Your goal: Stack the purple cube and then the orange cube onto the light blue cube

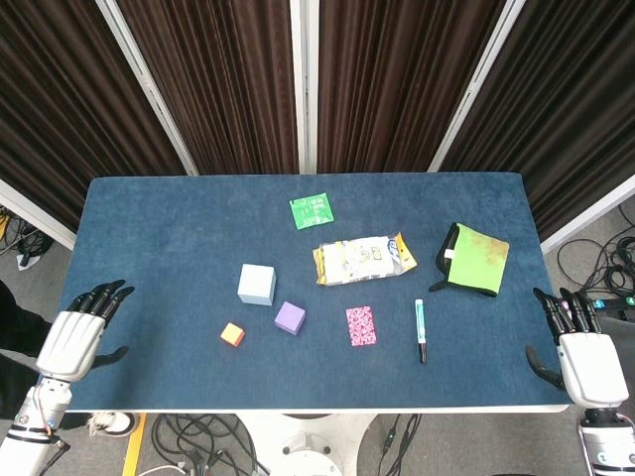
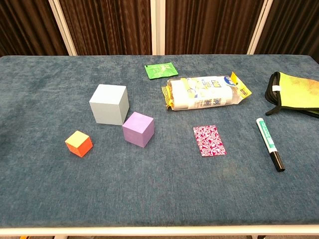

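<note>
The light blue cube (image 1: 257, 284) (image 2: 109, 103) stands left of the table's middle. Just in front and to its right sits the smaller purple cube (image 1: 290, 317) (image 2: 138, 129). The small orange cube (image 1: 232, 334) (image 2: 79, 143) lies nearer the front, to the left. All three rest on the blue cloth, apart from each other. My left hand (image 1: 83, 329) hovers at the table's left edge, fingers spread and empty. Over at the right edge my right hand (image 1: 580, 344) is likewise spread and holds nothing. Neither hand shows in the chest view.
A green sachet (image 1: 311, 210) lies at the back. A snack packet (image 1: 363, 259), a pink patterned card (image 1: 361, 325), a teal marker (image 1: 421, 328) and a green-and-black pouch (image 1: 472, 260) occupy the right half. The blue table (image 1: 159, 228) has cables below its front edge.
</note>
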`<state>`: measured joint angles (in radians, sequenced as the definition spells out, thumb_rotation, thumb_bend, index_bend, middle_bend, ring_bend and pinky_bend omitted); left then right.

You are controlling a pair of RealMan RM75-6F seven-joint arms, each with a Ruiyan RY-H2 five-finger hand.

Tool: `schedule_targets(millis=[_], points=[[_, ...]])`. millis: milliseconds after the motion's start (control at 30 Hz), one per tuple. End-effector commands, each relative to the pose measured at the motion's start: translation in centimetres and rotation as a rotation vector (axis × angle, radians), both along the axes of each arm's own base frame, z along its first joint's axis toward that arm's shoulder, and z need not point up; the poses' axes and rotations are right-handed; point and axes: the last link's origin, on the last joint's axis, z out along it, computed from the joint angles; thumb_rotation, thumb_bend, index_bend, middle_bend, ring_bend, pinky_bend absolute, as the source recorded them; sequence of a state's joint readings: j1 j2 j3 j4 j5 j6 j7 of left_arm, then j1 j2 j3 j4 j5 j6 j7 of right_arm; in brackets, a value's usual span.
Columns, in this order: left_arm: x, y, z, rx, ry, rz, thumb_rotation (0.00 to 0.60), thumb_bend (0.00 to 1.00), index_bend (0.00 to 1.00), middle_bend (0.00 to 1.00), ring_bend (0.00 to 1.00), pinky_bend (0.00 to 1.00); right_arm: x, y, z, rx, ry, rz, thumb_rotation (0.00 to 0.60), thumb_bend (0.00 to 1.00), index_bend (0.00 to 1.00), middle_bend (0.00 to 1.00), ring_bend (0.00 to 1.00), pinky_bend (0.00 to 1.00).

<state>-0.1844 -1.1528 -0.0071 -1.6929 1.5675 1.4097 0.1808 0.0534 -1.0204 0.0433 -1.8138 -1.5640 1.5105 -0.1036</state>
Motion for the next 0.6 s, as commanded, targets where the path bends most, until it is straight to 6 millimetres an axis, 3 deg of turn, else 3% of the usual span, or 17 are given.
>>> schedule_targets(millis=[33, 600], points=[[0.1, 0.0, 0.0, -0.001, 0.001, -0.002, 0.6, 0.09, 0.2, 0.23, 0.16, 0.26, 0.0, 0.0, 0.0, 0.0, -0.001, 0.0, 0.6, 0.27, 0.02, 0.15, 0.0, 0.0], [2.0, 0.6, -0.7, -0.061, 0.02, -0.035, 0.6, 0.09, 0.2, 0.23, 0.16, 0.26, -0.2, -0.1, 0.8, -0.027, -0.024, -0.006, 0.6, 0.27, 0.02, 0.15, 0.0, 0.0]])
